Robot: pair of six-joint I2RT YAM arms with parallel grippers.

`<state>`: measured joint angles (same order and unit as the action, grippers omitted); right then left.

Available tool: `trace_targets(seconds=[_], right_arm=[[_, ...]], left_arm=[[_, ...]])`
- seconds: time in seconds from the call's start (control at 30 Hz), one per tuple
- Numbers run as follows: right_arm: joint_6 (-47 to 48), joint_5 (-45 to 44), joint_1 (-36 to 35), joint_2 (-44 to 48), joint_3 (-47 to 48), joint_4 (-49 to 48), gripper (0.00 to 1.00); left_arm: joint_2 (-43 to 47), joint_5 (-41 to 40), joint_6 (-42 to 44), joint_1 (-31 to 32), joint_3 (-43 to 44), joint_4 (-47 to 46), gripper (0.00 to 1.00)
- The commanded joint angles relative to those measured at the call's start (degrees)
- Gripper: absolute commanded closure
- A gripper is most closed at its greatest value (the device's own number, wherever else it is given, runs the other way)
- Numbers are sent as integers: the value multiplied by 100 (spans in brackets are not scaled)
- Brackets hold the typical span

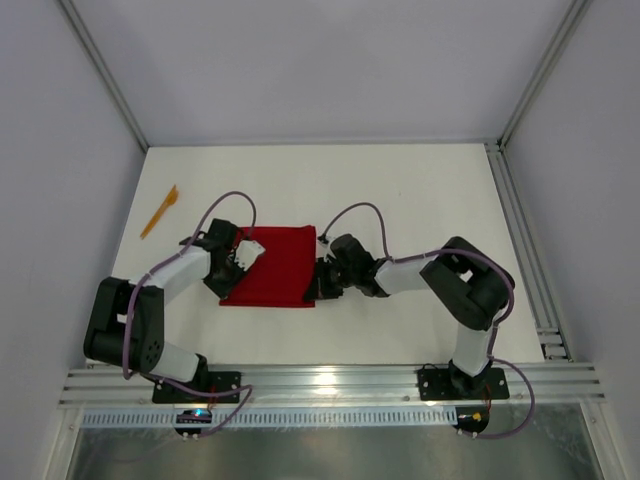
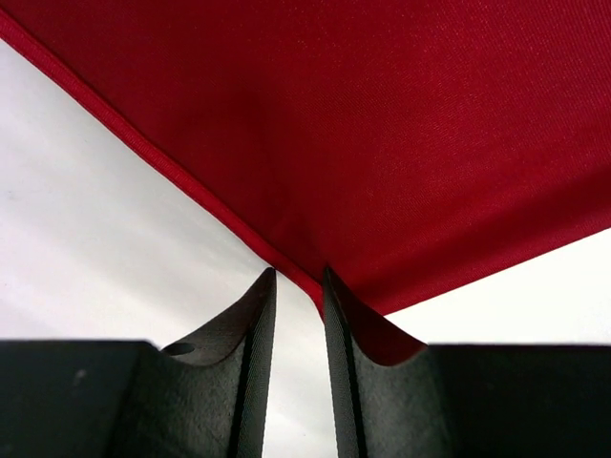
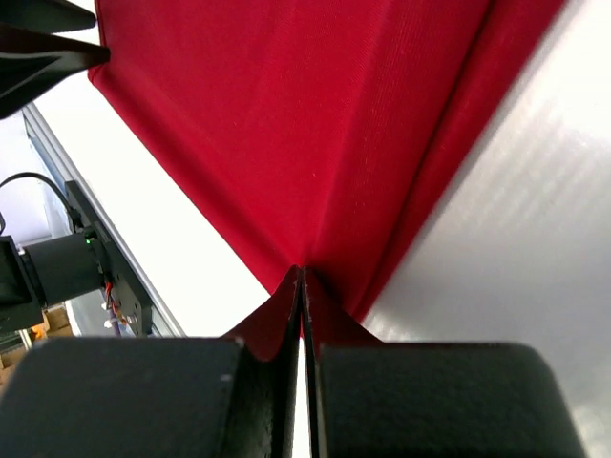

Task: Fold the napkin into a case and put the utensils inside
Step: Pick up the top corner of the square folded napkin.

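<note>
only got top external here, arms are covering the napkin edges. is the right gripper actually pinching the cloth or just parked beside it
Observer: Pinching. In the right wrist view the right gripper is shut, with the napkin caught between its fingertips.
Operator: ok and the left one
Observer: Not closed. The left wrist view shows the left gripper with a narrow gap, bare table visible through it, and the napkin's hemmed edge ending right at the fingertips.
Operator: cloth flat on the right side?
Observer: No. In the right wrist view its creases converge on the pinch point.
</note>
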<state>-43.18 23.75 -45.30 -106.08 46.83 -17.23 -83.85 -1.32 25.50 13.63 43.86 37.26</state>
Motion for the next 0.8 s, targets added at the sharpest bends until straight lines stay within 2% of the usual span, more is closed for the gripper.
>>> trace_targets(seconds=[0.0, 0.2, 0.27, 0.4, 0.5, 0.67, 0.77], right_arm=[[178, -265, 12, 237, -140, 658, 97], [538, -318, -23, 815, 397, 1327, 97], [626, -458, -32, 966, 572, 1485, 97], [601, -285, -5, 652, 994, 1269, 97], [188, 76, 249, 108, 1337, 670, 97], [-268, 60, 784, -623, 1943, 450, 97], [-296, -221, 978, -992, 2337, 738, 97]], left_arm=[[-166, -132, -45, -18, -132, -368, 73], [202, 114, -98, -18, 246, 141, 74], [711, 761, -10, -18, 342, 439, 73], [1617, 1414, 192, -1, 334, 520, 67], [1522, 988, 105, 96, 229, 406, 67], [741, 476, -80, 228, -201, -60, 68], [432, 195, -132, 465, -377, -375, 69]])
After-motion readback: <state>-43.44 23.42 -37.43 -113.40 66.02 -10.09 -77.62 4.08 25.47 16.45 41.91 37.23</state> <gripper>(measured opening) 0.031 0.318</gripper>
